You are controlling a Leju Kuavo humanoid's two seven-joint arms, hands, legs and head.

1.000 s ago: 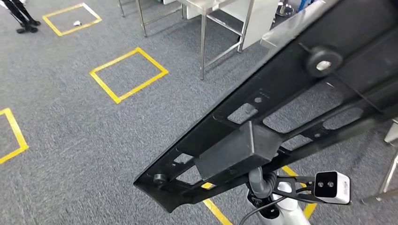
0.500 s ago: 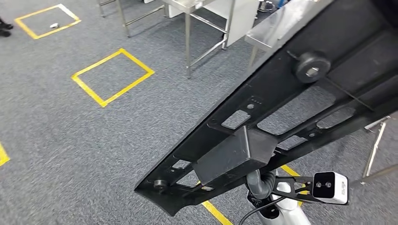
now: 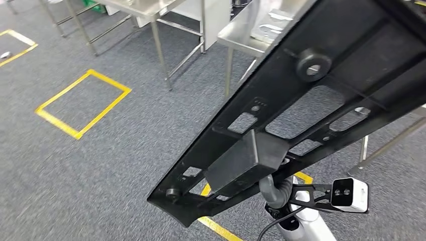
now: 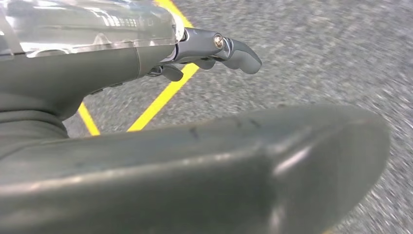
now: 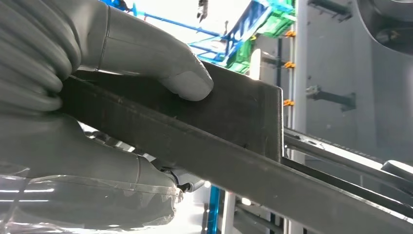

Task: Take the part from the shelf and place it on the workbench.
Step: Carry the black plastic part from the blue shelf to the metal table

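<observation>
Right hand (image 5: 87, 122) clamped on the long black part (image 3: 301, 115), thumb (image 5: 160, 63) pressing its boxy block (held up high over grey carpet (image 3: 100, 170) with yellow tape squares (image 3: 83, 103)). Steel workbench (image 3: 241, 37) far ahead, just beyond the part. Left hand (image 4: 214, 48) holding nothing, fingers loosely curled, hanging over carpet.

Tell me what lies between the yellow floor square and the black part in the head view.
Bare grey carpet between the yellow square and the black part; steel table legs stand behind it.

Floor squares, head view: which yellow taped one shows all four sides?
The yellow square left of the steel table legs; the others are cut off by the frame or the black part.
</observation>
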